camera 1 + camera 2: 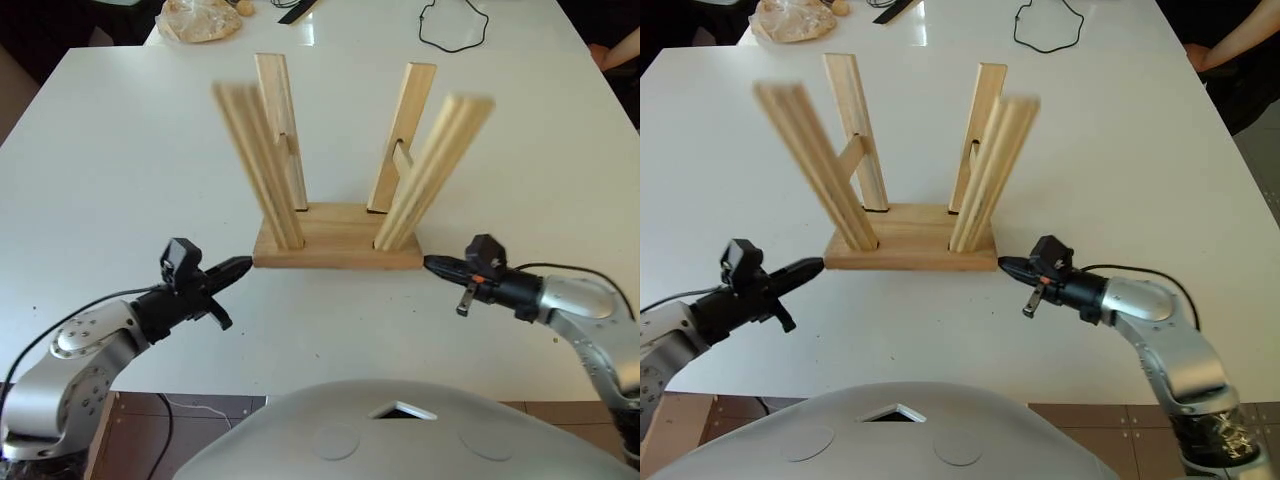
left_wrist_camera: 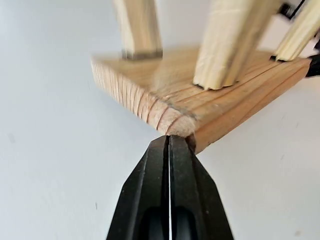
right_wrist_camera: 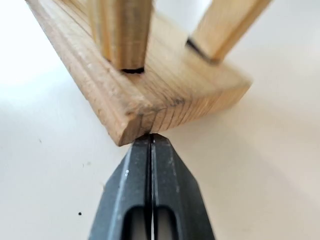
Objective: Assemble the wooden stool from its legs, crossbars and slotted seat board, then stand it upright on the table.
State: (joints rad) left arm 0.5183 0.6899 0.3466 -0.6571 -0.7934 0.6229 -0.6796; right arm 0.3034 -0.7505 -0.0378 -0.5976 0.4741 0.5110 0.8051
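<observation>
Here the stool [image 1: 338,200] is sitting upside down near the middle of the white table [image 1: 120,160]. Its seat board [image 1: 338,248] is tilted, with its near edge raised off the tabletop, and the four legs are pointing up and leaning outward. The two near legs [image 1: 258,165] [image 1: 432,170] are splaying more widely than the two far legs [image 1: 281,130] [image 1: 402,135]. A short crossbar [image 1: 291,145] is showing between the legs on the left side and another crossbar [image 1: 401,158] between those on the right.

The left gripper [image 1: 240,266] is lying low over the table at the board's near left corner. Its fingers [image 2: 150,190] are pressed tight together with nothing between them, and their tip is meeting the rounded corner of the board. The right gripper [image 1: 432,264] is doing the same at the near right corner: its fingers [image 3: 130,195] are clenched together on nothing, with the tip right at the board's lower edge. Whether it is actually touching the wood is hard to tell.

Farther back, a black cable [image 1: 450,25] is lying in loops on the table, well apart from the stool. A crumpled clear bag [image 1: 200,18] is resting at the far edge.
</observation>
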